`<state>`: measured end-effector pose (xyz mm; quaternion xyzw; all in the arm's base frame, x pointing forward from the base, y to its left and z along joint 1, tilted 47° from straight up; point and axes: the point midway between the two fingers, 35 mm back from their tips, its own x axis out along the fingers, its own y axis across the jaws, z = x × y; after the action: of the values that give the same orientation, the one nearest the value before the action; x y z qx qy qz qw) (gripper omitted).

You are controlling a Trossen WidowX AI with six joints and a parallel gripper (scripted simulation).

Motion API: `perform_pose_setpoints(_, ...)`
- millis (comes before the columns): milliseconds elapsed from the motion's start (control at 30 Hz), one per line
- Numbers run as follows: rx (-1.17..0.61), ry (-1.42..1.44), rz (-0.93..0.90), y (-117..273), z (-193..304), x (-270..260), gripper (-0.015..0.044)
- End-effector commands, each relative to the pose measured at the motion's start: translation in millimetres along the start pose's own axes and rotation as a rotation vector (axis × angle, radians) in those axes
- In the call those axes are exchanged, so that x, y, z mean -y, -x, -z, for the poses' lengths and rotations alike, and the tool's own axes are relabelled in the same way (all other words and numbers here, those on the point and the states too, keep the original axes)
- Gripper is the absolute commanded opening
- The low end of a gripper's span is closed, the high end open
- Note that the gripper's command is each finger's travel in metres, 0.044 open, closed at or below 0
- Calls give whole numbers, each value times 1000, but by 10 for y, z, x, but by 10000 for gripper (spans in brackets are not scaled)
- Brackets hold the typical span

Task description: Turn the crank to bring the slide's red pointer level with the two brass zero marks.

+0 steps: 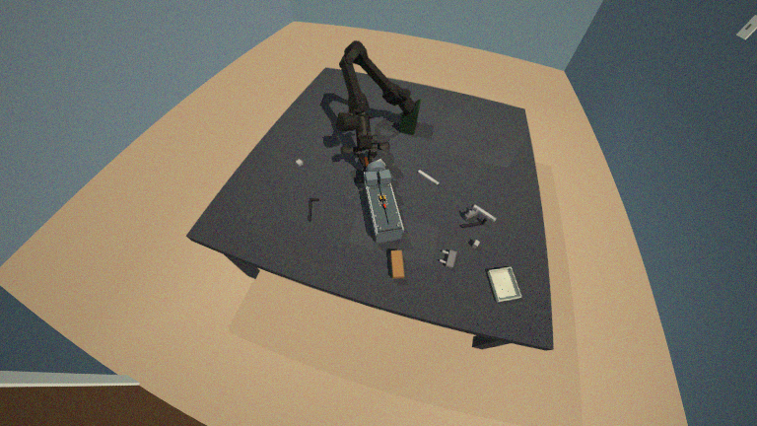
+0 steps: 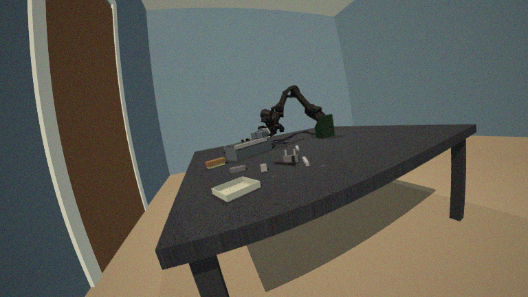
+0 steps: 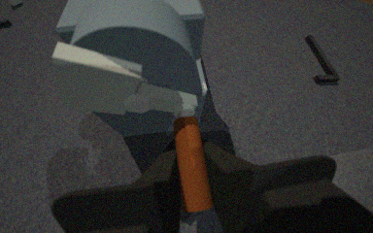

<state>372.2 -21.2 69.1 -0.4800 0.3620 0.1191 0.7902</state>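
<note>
The machine is a long blue-grey box [image 1: 377, 219] [image 2: 249, 151] with a rounded housing [image 3: 131, 16] at its crank end. The pale crank arm [image 3: 87, 80] carries an orange handle [image 3: 193, 167]. My gripper [image 3: 186, 143] [image 1: 366, 161] is shut on the orange handle, one dark finger on each side. A red pointer [image 1: 384, 205] shows on the slide, slightly farther from the crank than the small brass-yellow marks [image 1: 381, 198]. The two marks cannot be told apart clearly. The wrist view does not show the pointer or the marks.
An orange block [image 1: 396, 263] [image 2: 215, 162] lies beyond the machine's far end. A black L-shaped piece [image 1: 309, 209] [image 3: 322, 58] lies to one side. On the other side are a white bar [image 1: 428, 177], a grey pronged block [image 1: 450, 258] and a pale tray [image 1: 509, 299] [image 2: 243, 192].
</note>
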Motion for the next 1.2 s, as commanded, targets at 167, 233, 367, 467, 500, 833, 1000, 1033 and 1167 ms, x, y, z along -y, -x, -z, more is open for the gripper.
perform_pose_setpoints(167,1,3,-1,-11,13,-9,0)
perform_pose_setpoints(233,1,3,-1,-21,21,-17,0)
perform_pose_setpoints(367,1,3,-2,-44,43,-37,0)
perform_pose_setpoints(467,1,4,-2,-70,66,-63,0)
perform_pose_setpoints(500,1,4,-2,-78,73,-70,0)
perform_pose_setpoints(833,1,4,-2,-99,89,-106,0)
perform_pose_setpoints(1000,1,4,-2,-107,96,-123,0)
perform_pose_setpoints(1033,1,4,-2,-108,97,-126,0)
perform_pose_setpoints(1167,1,4,-2,-112,101,-137,0)
